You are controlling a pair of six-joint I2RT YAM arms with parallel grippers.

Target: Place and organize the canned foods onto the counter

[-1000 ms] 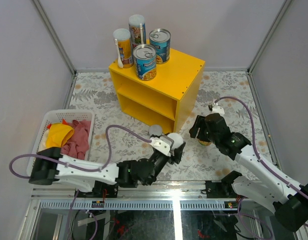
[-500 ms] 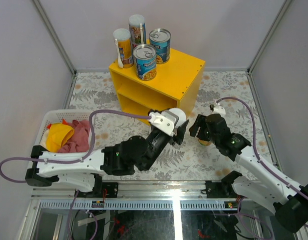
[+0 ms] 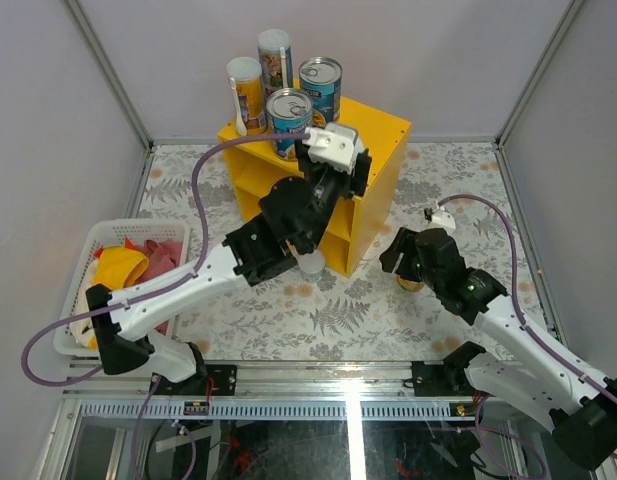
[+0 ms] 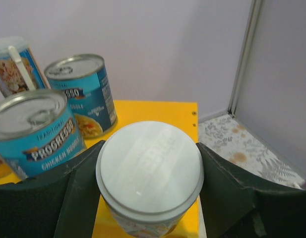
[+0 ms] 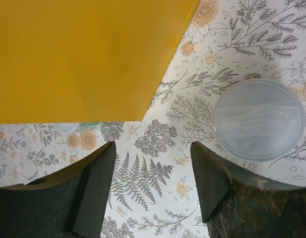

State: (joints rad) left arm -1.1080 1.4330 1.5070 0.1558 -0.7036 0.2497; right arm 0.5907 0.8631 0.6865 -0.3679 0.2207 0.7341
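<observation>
Can (image 4: 149, 173) under pale lid clamped in left gripper (image 4: 150, 153), label mostly hidden; right gripper (image 5: 152, 148) parted, empty.

Cans (image 3: 320, 88) — 7 (2 blue), 1 counter (image 3: 378, 130)

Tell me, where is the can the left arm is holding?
Left wrist view: the pale-lidded can sits gripped in the left gripper, over the yellow counter top, just right of the nearest blue-labelled can.

— Bright yellow wooden shelf box (image 3: 378, 135). Round steel cans with blue labels (image 4: 81, 94), white lettering?
— Yes, white. Short round can with a pale grey lid (image 4: 149, 166). White tablecloth (image 3: 318, 310) printed with grey ferns, orange roses.
</observation>
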